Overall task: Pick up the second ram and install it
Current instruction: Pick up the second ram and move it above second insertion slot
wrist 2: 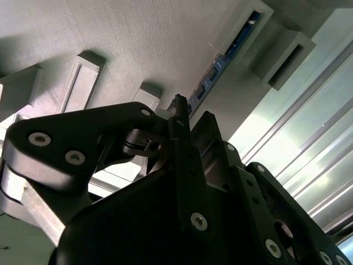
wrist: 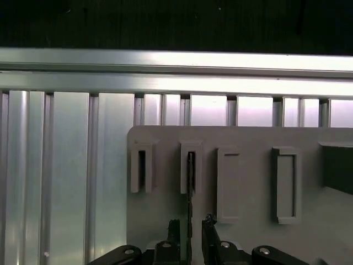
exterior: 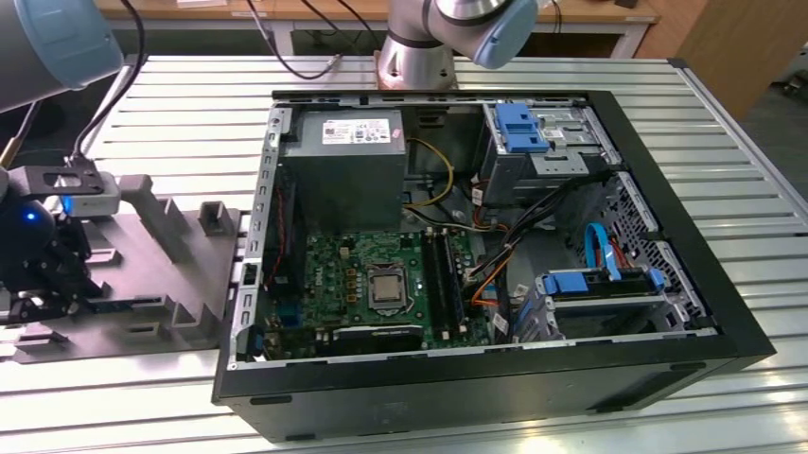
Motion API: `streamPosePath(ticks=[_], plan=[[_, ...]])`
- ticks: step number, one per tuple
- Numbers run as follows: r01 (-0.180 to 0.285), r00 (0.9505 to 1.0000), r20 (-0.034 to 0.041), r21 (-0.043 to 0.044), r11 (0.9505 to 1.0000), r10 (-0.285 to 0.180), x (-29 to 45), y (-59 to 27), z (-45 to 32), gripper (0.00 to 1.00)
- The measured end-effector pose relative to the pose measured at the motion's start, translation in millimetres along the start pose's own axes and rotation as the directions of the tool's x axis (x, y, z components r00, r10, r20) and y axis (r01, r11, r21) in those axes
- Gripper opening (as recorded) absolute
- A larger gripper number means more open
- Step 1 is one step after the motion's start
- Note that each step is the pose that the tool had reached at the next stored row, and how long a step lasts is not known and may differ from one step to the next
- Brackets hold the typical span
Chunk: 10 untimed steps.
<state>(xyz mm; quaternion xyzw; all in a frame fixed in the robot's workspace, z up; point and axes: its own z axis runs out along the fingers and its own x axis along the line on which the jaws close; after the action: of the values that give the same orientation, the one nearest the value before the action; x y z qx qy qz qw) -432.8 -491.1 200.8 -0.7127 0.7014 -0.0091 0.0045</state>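
The pick-up step is in hand. The gripper (wrist: 191, 225) hangs over the tray (wrist: 248, 138), its fingers (wrist: 208, 223) a narrow gap apart and straddling the ram (wrist: 190, 182), which stands on edge in a slot of the tray. In the first wrist view a sliver of space shows on each side of the board, so I judge it not yet clamped. In the second wrist view the ram (wrist 2: 220, 61) runs as a blue strip from its slot toward the gripper (wrist 2: 193, 110).

The grasp calls for the fingers to sit centred across the thin board and square to it, so that it can lift straight out of the slot without tilting.

Raised blocks (wrist: 228, 182) stand on the tray just beside the ram's slot and leave the fingers little room. In the exterior view the open case (exterior: 442, 407) lies beside the tray (exterior: 165, 284), on the exterior view's right. The motherboard (exterior: 366, 274) is inside it, with loose cables (exterior: 524, 222) near the black slot rails (exterior: 442, 270). Tray and case rest on a slatted table (exterior: 189, 95).
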Motion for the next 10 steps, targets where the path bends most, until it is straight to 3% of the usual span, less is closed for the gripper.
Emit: streamPosePath(ticks=[10], plan=[[0.0,1.0,0.0,0.0,1.0,0.0,-0.1,0.1,0.7,0.3]])
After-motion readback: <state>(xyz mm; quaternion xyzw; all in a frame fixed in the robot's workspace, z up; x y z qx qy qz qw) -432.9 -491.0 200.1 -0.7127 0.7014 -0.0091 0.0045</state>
